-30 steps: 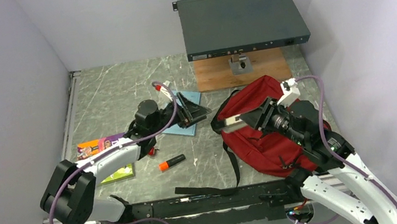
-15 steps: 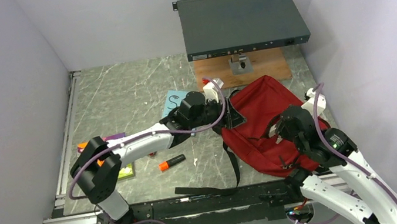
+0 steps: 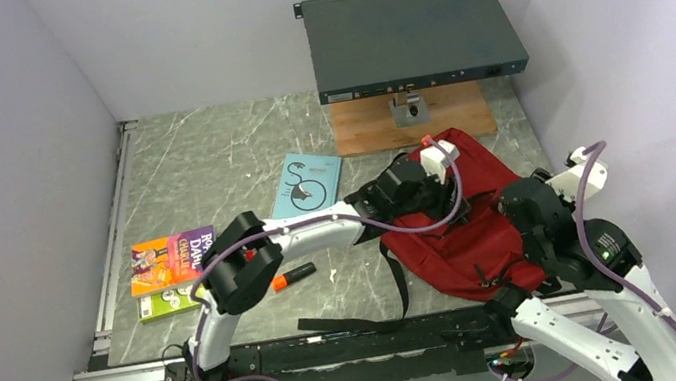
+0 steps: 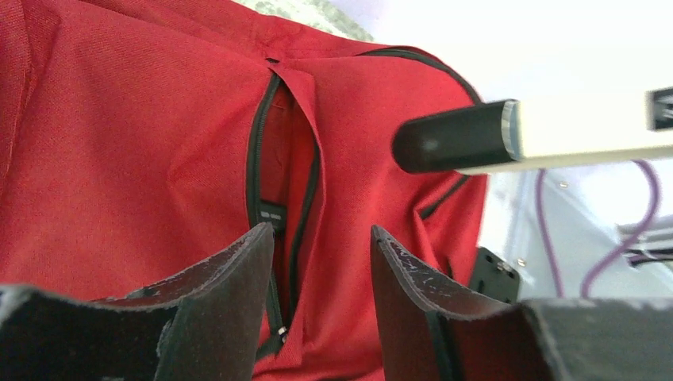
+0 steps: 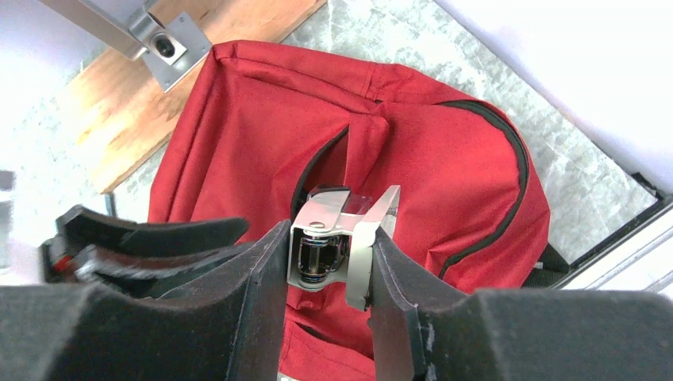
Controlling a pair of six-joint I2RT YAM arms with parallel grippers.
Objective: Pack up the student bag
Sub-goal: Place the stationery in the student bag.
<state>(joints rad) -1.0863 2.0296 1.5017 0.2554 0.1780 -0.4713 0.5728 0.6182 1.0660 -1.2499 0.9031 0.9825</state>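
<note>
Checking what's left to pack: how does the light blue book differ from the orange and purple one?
The light blue book has a plain cover with a dark drawing; the orange and purple book is busy with lettering. The blue one lies near the student bag; the orange and purple one lies far left, a green book at its near edge. Both lie closed outside the bag.

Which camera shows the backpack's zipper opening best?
Left wrist: the zipper opening is close and unobstructed. Right wrist shows it partly behind a silver metal tool. Overhead, the left arm mostly covers it.
</note>
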